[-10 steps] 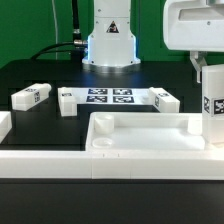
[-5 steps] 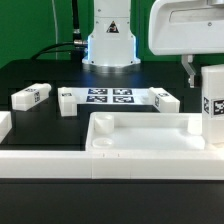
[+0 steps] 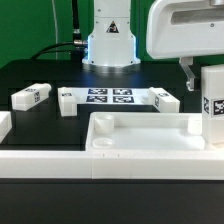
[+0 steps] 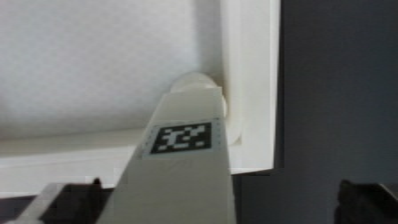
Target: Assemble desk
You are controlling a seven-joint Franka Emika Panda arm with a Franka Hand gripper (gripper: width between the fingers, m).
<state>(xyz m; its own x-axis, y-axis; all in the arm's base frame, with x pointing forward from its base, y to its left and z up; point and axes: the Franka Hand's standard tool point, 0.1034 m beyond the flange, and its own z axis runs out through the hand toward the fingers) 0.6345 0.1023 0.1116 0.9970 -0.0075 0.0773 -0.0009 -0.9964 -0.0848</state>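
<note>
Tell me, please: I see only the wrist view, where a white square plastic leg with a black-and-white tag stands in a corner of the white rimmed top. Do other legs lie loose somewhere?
Observer: Yes. Three short white plastic legs lie on the black table. Counting from the exterior view's left, they are the first leg, the second leg and the third leg.
Operator: What lies between them?
Observer: The thin flat white marker board lies between the second leg and the third leg.
Operator: At which end of the top is my leg?
Observer: The upright leg stands at the end of the white rimmed desk top on the exterior view's right.
</note>
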